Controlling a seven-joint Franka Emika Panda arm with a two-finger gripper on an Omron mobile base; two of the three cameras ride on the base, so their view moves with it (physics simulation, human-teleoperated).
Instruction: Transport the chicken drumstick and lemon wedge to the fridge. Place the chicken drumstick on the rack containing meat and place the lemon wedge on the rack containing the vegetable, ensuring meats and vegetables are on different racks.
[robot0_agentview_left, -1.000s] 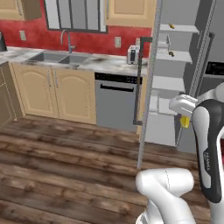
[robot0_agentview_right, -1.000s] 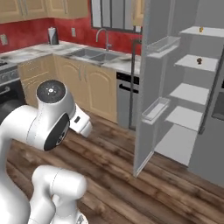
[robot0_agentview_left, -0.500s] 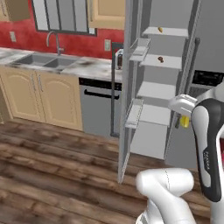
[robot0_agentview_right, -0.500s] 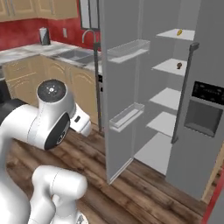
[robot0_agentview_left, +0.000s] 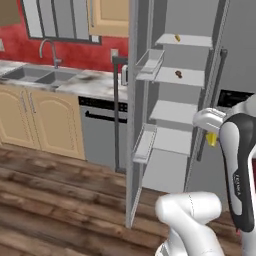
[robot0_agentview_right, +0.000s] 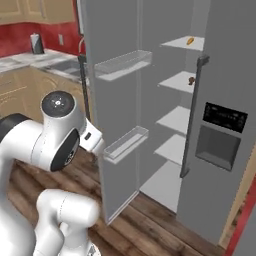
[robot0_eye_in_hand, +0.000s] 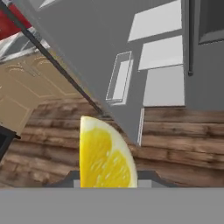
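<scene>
My gripper is shut on the lemon wedge, a bright yellow slice that hides the fingertips in the hand view. In the left base view the gripper hangs at the right, in front of the open fridge, with the lemon wedge showing as a yellow bit under the hand. A small orange-yellow item lies on the top rack and a small brown item on the rack below. From the right base view they are the orange-yellow item and the brown item. The chicken drumstick is out of view.
The fridge's left door stands open toward me with two door bins. The right door with its dispenser panel is closed. A sink counter, cabinets and a dishwasher run along the left. Wooden floor lies in front.
The whole picture has shifted as the base drove: the fridge is nearer and more central, the sink counter has slid left. The lemon wedge stays in the shut gripper.
</scene>
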